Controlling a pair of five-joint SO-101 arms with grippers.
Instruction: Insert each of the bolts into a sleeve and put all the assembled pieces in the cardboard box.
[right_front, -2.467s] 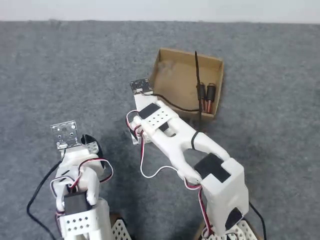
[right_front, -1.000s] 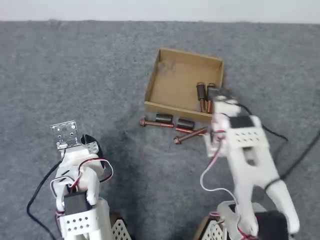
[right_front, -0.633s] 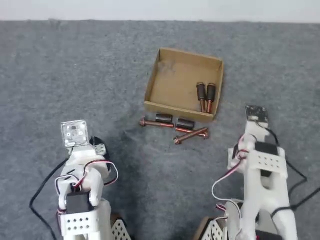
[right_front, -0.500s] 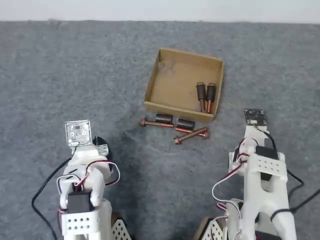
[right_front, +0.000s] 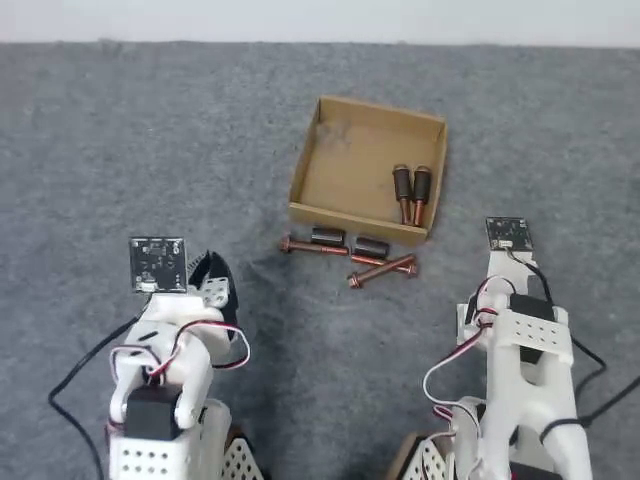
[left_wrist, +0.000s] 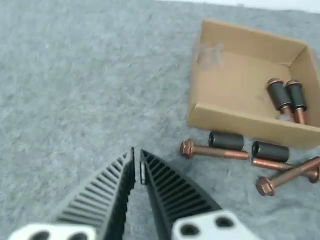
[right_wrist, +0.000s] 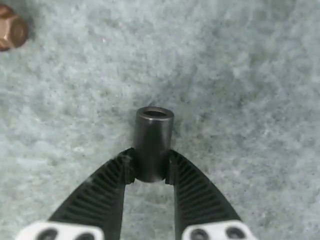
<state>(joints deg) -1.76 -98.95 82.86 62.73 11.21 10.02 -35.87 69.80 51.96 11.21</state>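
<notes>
The cardboard box (right_front: 345, 165) stands at the middle back with two sleeved bolts (right_front: 411, 192) inside, near its right wall. Just in front of it on the carpet lie three copper bolts (right_front: 382, 268) and two loose black sleeves (right_front: 327, 237). My left gripper (left_wrist: 136, 157) is shut and empty, hovering short of the nearest bolt (left_wrist: 212, 151) and the box (left_wrist: 235, 117). My right gripper (right_wrist: 150, 167) is shut on a black sleeve (right_wrist: 154, 132), held upright over bare carpet to the right of the bolts. A bolt head (right_wrist: 10, 32) shows at that view's edge.
Grey carpet covers the whole table. The left arm (right_front: 170, 340) sits at the front left and the right arm (right_front: 520, 340) at the front right, with open carpet between them and around the box.
The right arm swung from left of the box to the front right and has since held still. The left arm has leaned forward and right, toward the bolts.
</notes>
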